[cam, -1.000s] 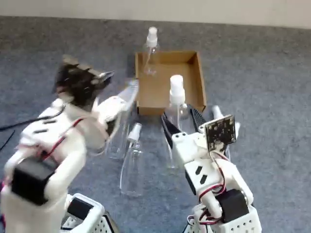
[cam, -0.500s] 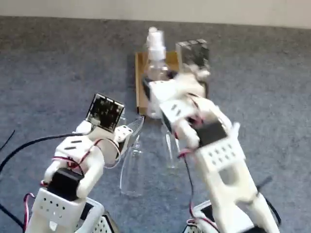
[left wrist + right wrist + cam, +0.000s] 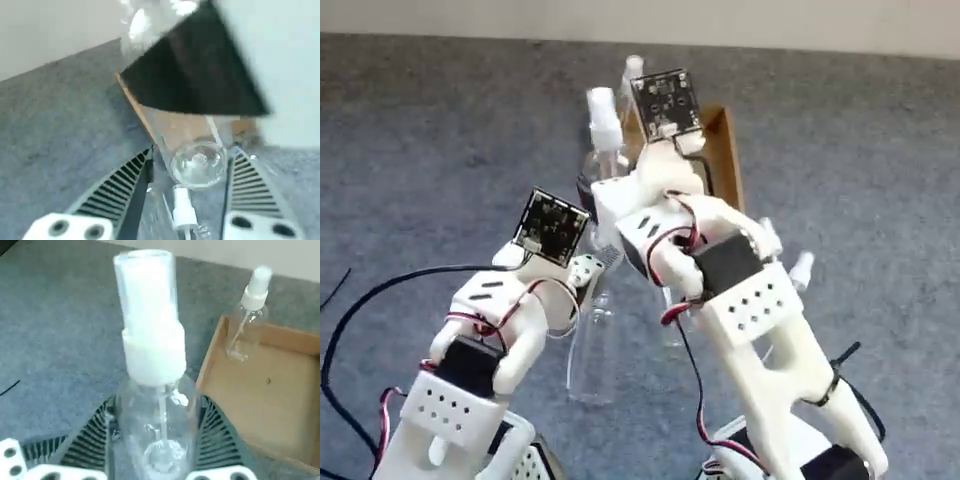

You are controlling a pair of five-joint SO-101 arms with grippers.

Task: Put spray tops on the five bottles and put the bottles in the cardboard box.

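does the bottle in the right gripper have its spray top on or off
On: a spray top sits on the neck of the bottle clamped in the right gripper.

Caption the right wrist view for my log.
Right gripper clasps a capped spray bottle near the cardboard box, which holds a second bottle.

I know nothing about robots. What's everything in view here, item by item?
Held bottle: one, clear with white spray top, upright in the right pincer, near the cardboard box.
Boxed bottle: one, clear, white top, standing in the box's far corner.
Lying bottles: three, clear, on the carpet before the left pincer.
Spray tops: two, white, beside the right arm.
Cardboard box: one, brown, far middle.
Carpet: one, grey, covering the table.
Right pincer: one, black, shut on held bottle.
Left pincer: one, black, open, near a lying bottle's top.
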